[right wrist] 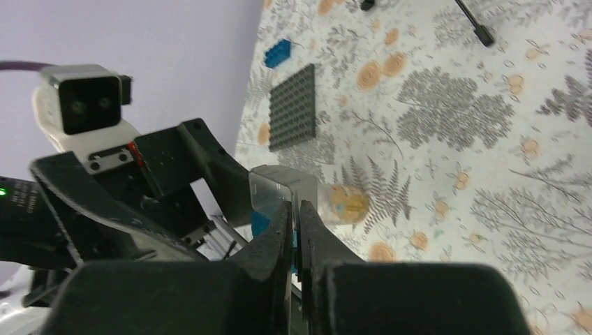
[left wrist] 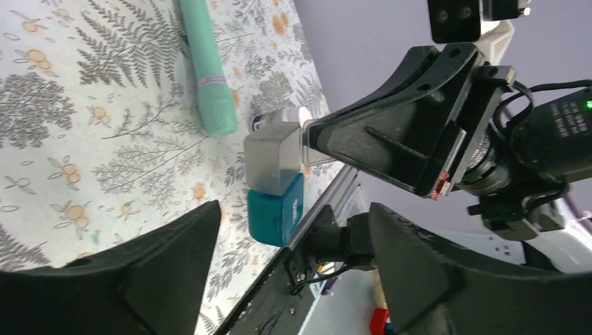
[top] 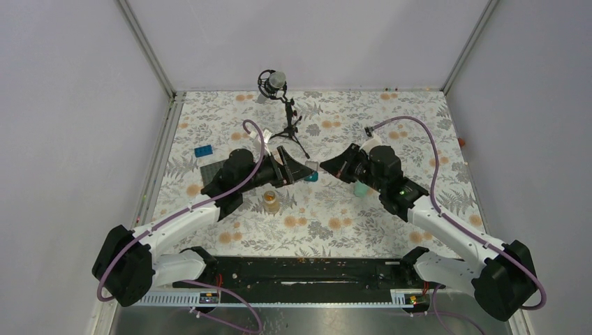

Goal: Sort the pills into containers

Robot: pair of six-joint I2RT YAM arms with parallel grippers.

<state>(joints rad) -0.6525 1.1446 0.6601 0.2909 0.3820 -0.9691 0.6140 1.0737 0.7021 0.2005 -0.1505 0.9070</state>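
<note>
A grey box and a teal box are held joined side by side in the air above the table's middle; the teal box also shows in the top view. My right gripper is shut on the grey box's thin clear lid. My left gripper is open, its jaws wide apart on either side of the teal box without touching it. The mint-green strip lies beyond, partly under my right arm. Orange pills fill a small glass jar, also seen in the right wrist view.
A dark grey studded plate and a blue brick lie at the left, the plate partly under my left arm. A small black tripod stand stands at the back centre. The black base rail runs along the near edge.
</note>
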